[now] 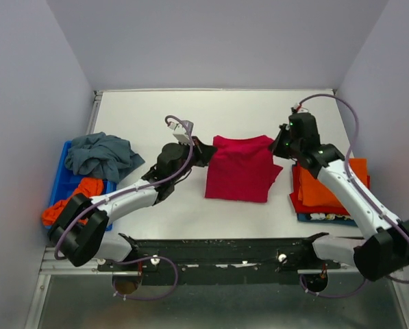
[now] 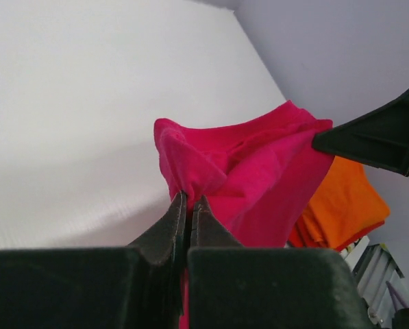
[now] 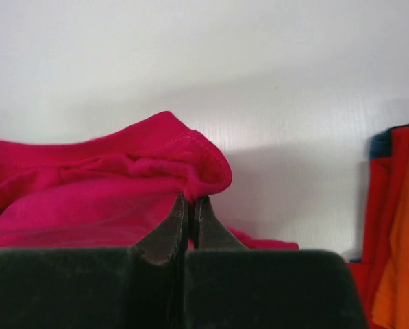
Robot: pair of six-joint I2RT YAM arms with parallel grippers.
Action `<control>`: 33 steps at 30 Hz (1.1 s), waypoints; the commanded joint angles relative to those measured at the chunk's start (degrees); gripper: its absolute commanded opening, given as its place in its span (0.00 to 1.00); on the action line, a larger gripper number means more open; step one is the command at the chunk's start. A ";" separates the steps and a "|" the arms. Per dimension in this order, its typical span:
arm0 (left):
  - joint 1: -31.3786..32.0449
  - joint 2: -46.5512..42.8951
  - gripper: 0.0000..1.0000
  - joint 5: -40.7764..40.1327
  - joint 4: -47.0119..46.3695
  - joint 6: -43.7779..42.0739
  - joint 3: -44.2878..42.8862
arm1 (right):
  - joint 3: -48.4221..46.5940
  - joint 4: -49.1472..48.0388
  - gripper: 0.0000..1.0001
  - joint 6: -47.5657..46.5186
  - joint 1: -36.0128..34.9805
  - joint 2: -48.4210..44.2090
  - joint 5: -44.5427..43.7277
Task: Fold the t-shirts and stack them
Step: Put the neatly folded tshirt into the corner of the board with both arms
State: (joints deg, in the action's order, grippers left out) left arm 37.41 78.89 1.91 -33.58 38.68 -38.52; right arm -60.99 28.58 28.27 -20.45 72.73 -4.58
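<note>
A crimson t-shirt (image 1: 240,168) hangs partly folded over the middle of the white table. My left gripper (image 1: 207,151) is shut on its far left corner, which shows in the left wrist view (image 2: 190,200) as bunched cloth between the fingertips. My right gripper (image 1: 279,146) is shut on its far right corner, which shows in the right wrist view (image 3: 191,199) as pinched hem. Both corners are lifted high off the table. A stack of folded shirts (image 1: 327,185), orange on top of red, lies at the right.
A blue bin (image 1: 66,184) at the left holds a grey-blue shirt (image 1: 101,156) and an orange-red one (image 1: 74,199). The folded stack also shows in the left wrist view (image 2: 341,205) and in the right wrist view (image 3: 396,226). Grey walls stand on three sides.
</note>
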 commanded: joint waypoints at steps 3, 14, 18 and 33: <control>6.35 -5.24 0.00 -11.40 3.08 -1.41 -6.37 | -4.47 12.36 0.01 3.10 5.32 -12.07 -12.54; 24.28 3.63 0.00 -20.71 -1.22 -4.48 -19.91 | -19.94 23.62 0.01 5.04 27.28 -12.36 -20.03; 28.76 8.20 0.00 -20.81 -1.13 -4.40 -24.58 | -28.02 29.33 0.01 4.43 35.54 -10.94 -22.66; 39.58 20.68 0.00 -17.64 3.00 -2.90 -37.23 | -25.84 27.59 0.01 -0.85 51.82 -13.67 -39.37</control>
State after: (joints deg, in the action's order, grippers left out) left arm 76.55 98.32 -14.50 -33.82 36.60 -74.02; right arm -87.46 63.75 29.63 27.73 57.49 -30.89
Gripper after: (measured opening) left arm 0.030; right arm 0.022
